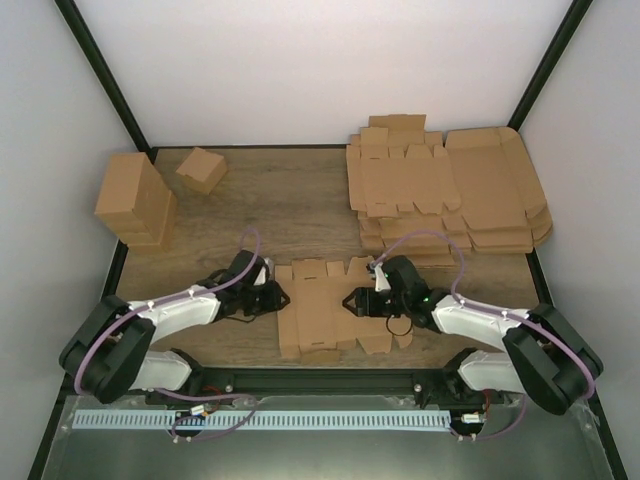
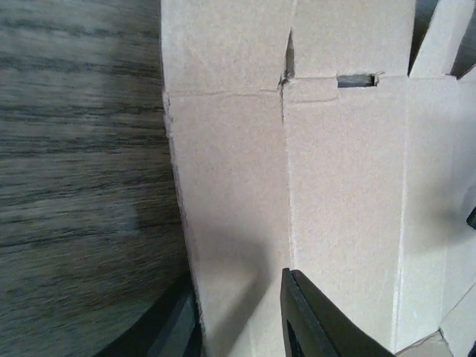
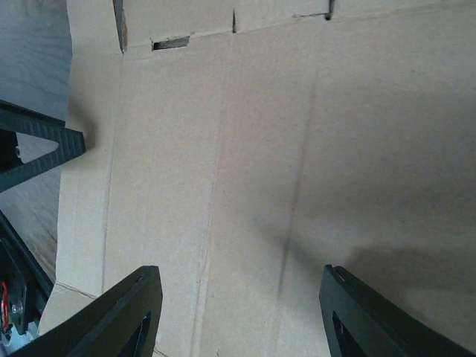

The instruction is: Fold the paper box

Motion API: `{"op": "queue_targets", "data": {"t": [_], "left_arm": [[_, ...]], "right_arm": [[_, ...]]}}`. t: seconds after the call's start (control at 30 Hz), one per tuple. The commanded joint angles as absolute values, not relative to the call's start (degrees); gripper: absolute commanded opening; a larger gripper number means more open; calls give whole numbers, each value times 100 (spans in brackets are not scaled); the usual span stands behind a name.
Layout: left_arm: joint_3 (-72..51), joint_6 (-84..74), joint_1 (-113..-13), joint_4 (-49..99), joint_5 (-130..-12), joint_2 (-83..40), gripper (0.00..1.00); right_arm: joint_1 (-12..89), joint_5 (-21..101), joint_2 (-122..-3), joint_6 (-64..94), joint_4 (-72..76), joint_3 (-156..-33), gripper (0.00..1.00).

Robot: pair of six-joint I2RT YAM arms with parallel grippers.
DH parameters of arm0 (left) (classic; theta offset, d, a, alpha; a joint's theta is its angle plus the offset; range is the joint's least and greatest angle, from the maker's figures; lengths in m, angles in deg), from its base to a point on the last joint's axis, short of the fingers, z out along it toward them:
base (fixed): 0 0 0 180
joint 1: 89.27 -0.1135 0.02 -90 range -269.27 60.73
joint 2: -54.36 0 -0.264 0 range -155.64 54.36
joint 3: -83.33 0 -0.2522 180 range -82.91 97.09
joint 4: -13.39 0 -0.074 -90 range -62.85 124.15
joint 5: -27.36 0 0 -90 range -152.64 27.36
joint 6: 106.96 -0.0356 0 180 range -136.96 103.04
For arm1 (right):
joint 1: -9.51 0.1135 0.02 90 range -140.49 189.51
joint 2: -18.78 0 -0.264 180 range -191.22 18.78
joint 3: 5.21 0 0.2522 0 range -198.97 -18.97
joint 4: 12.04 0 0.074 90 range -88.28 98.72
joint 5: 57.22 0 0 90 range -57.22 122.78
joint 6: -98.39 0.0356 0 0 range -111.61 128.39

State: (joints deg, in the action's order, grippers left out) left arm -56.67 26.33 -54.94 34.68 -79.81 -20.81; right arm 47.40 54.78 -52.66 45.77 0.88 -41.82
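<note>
The paper box [image 1: 318, 310] lies as a flat brown die-cut sheet between the two arms near the table's front edge. My left gripper [image 1: 283, 298] is at its left edge. In the left wrist view the left gripper [image 2: 236, 286] has its jaws partly closed astride the sheet's left-hand panel [image 2: 230, 193]. One finger [image 2: 175, 331] sits at the outer edge, the other [image 2: 316, 320] on the cardboard. My right gripper [image 1: 352, 300] hovers over the sheet's right half. In the right wrist view the right gripper [image 3: 239, 275] is wide open, with only flat cardboard [image 3: 282, 149] between its fingers.
A stack of larger flat brown sheets [image 1: 450, 190] fills the back right. A tall cardboard block [image 1: 135, 200] and a small folded carton [image 1: 202, 168] stand at the back left. A white slotted strip [image 1: 260, 420] runs along the near edge.
</note>
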Motion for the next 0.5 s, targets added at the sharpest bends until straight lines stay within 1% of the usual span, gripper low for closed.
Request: {"op": "queue_targets", "data": {"t": [0.0,0.07,0.1,0.17,0.23,0.3,0.37,0.47], "left_arm": [[-5469,2533,-5499,3306,-8348,-2363,22],[-5312,2446,-5499,3450,-8345,-2466,7],[-5206,2359,-5499,3592,-8293,-2501,4],[-4860,1927,-5499,4261,-8023,-2568,4],[-4275,1508,-5499,5108,-7310,-2630,4],[-3761,1126,-5492,5826,-6870,-2698,4],[-3313,792,-5483,6358,-6737,-2786,4],[-2762,409,-5345,6863,-6680,-2898,4]], "right_arm": [[4559,5714,-5029,4783,-338,-4010,61],[4512,5737,-4932,4809,-343,-3932,61],[4493,5731,-4877,4811,-339,-3892,61],[4476,5629,-4743,4795,-197,-3894,61],[4475,5482,-4486,4741,-30,-3917,61],[4480,5329,-4140,4619,127,-3952,62],[4478,5168,-3885,4298,318,-4063,65],[4476,4979,-3840,3808,658,-4314,68]]}}
